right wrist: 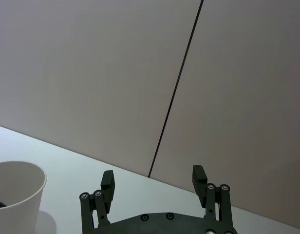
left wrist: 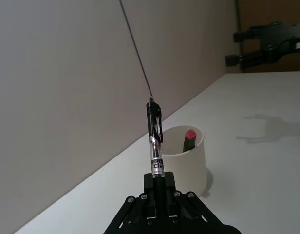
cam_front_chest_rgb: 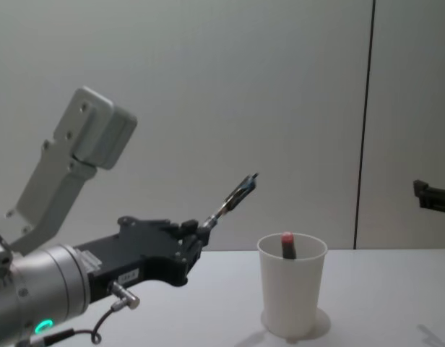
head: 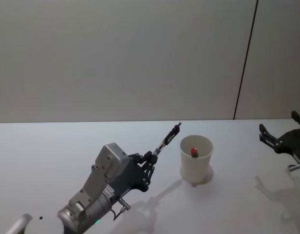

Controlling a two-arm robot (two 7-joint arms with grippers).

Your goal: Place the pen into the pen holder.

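My left gripper [head: 151, 157] is shut on the lower end of a black pen [head: 167, 139]. The pen slants up and forward, its clip end pointing toward the pen holder [head: 196, 163], a white paper cup standing upright on the table. In the chest view the pen [cam_front_chest_rgb: 233, 195] hangs in the air left of the cup [cam_front_chest_rgb: 291, 293], with its tip above rim height and short of the rim. The left wrist view shows the pen [left wrist: 155, 141] rising from the gripper [left wrist: 159, 183] in front of the cup [left wrist: 184, 165]. My right gripper [right wrist: 153, 176] is open and holds nothing, parked far right [head: 279, 127].
A dark, red-tipped pen-like object [head: 194, 151] stands inside the cup, leaning on its wall. The white table [head: 52, 156] runs back to a plain grey wall with a thin dark vertical seam [head: 245, 63].
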